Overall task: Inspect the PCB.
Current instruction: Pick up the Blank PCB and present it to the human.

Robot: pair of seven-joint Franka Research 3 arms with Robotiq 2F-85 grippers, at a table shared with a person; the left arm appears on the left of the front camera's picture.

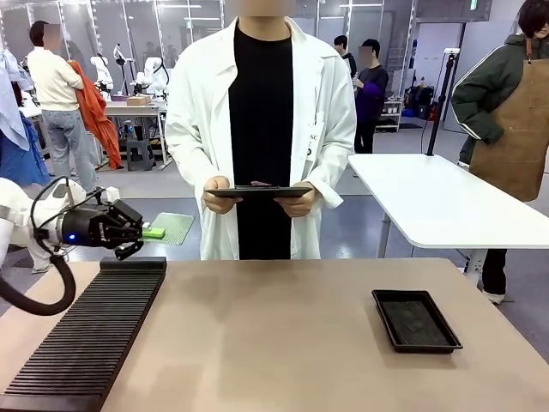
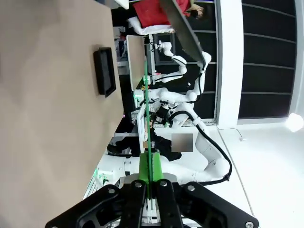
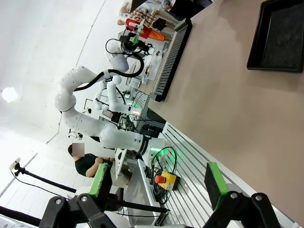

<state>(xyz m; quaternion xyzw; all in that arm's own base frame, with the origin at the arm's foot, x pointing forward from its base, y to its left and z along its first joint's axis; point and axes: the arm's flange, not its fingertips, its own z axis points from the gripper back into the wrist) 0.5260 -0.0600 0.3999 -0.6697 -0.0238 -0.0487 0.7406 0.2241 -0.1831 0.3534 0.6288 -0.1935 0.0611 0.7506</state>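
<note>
Long black ribbed plastic rack point(image 1: 86, 335) lies along the left side of the tan flat table point(image 1: 283, 343), near edge to far. Shallow black rectangular tray point(image 1: 429, 348) sits on the right, well apart. Above the rack's far end, the left gripper point(image 1: 153, 233) pinches the thin green rectangular circuit board point(image 1: 177, 228), which juts toward the middle. Behind the far edge, centre, stands a white-coated person point(image 1: 262, 129).

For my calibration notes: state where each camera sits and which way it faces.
Front: between the arms, facing across the table at the person holding a tablet; left gripper shut on the circuit board.
Left wrist: along that gripper's fingers, circuit board edge-on, table alongside.
Right wrist: past the open right gripper, over the table toward the slotted rack.
Shared: all show the black tray.
</note>
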